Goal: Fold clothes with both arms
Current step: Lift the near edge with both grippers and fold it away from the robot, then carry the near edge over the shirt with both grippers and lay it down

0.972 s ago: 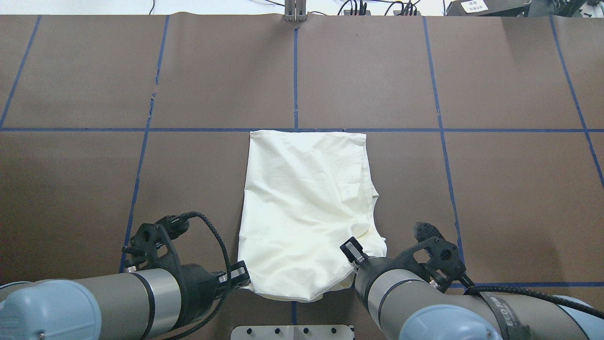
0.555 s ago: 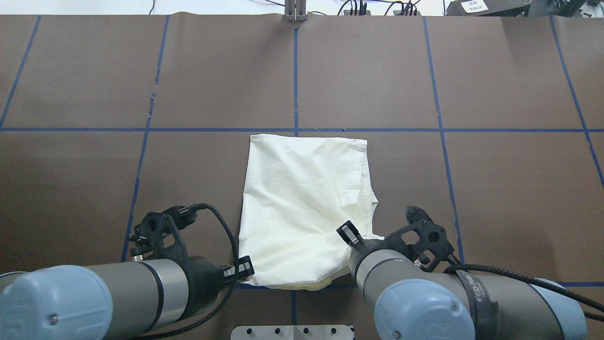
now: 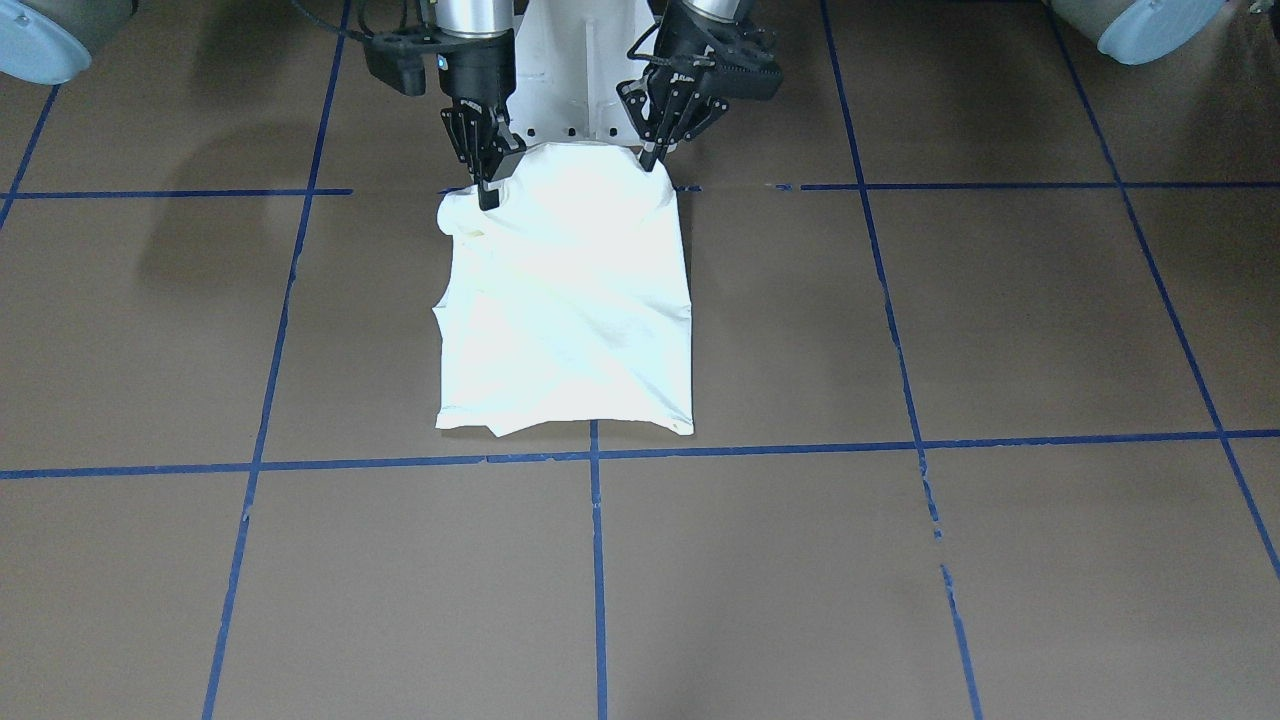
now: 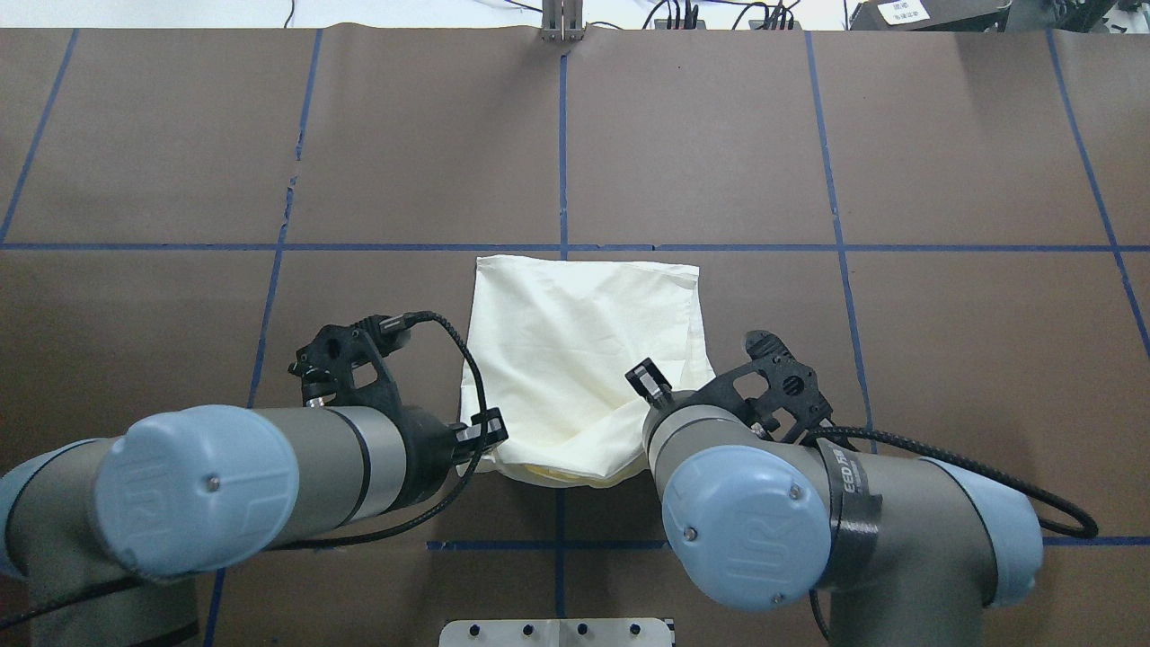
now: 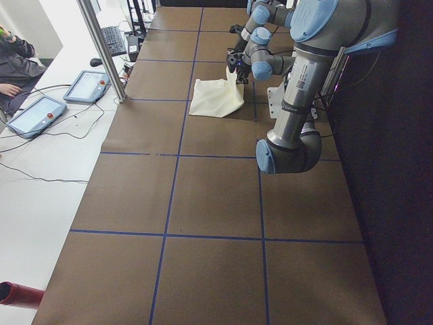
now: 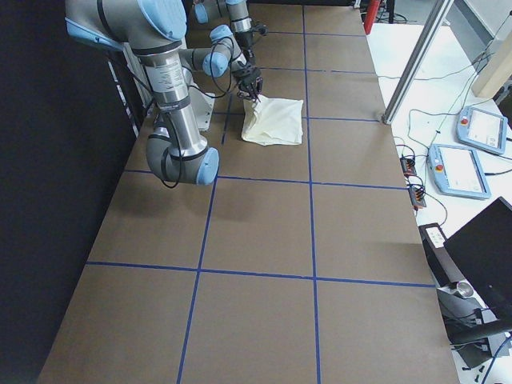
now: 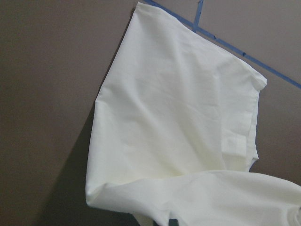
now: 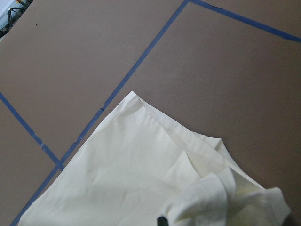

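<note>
Plainly, left tool [image 3: 648, 160] and right tool [image 3: 488, 195] each clamp the shirt [image 3: 570, 300] on the brown table [image 3: 900, 580] (blue tape grid [image 3: 598, 560])

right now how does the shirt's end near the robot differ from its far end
Near end is lifted, pinched in the jaws of left arm and right arm; far end lies flat on the table. Near end sags bunched; far end runs straight. Both plain cream.
</note>
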Tool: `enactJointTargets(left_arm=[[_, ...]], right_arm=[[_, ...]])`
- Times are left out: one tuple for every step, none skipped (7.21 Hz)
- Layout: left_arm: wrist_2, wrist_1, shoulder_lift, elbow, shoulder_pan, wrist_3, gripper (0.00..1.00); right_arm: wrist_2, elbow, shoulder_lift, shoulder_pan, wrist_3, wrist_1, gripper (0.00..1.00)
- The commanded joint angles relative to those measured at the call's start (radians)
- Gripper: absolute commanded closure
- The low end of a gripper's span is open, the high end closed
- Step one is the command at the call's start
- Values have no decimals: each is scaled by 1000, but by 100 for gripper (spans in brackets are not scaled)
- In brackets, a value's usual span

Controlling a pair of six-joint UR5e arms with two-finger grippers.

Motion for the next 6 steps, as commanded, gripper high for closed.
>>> enactJointTargets(left_arm=[[-9, -13, -48, 118, -71, 51, 100], [-7, -15, -83, 180, -96, 74, 100], [-7, -56, -103, 256, -116, 92, 100], [-6, -127, -108, 330, -127, 103, 100], [-6, -175, -109, 382, -140, 129, 100], [-6, -191, -111, 404, -148, 135, 100]], right_arm=[[12, -166, 11, 52, -25, 141, 100], [15, -221, 31, 68, -36, 144, 100], [30, -268, 43, 83, -42, 146, 100], [32, -281, 43, 92, -45, 146, 100], [35, -290, 43, 100, -52, 146, 100], [35, -313, 59, 112, -58, 146, 100]])
